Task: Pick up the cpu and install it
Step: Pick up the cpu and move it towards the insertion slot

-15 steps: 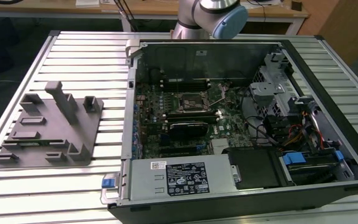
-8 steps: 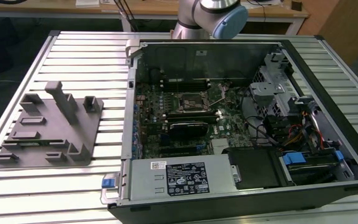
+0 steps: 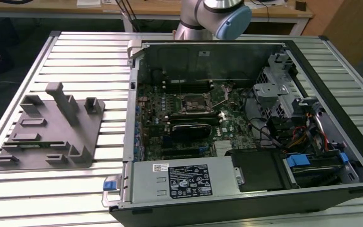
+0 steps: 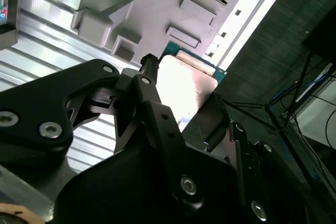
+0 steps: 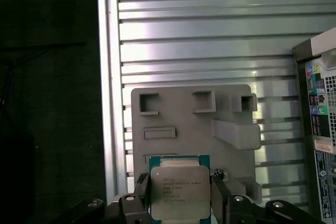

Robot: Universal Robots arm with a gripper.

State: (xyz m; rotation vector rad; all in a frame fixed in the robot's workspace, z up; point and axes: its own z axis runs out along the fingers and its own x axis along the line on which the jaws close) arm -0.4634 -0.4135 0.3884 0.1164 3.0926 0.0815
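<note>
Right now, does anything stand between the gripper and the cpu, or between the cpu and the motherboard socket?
Nothing visible does. The gripper grips the cpu by two opposite sides, above the grey tray. In the exterior view the computer case lies open and nothing covers the socket.

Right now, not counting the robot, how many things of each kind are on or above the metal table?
grey tray: 1
computer: 1
chip, held in the gripper above the tray: 1
memory stick, in a slot of the tray: 1
Total: 4
</note>
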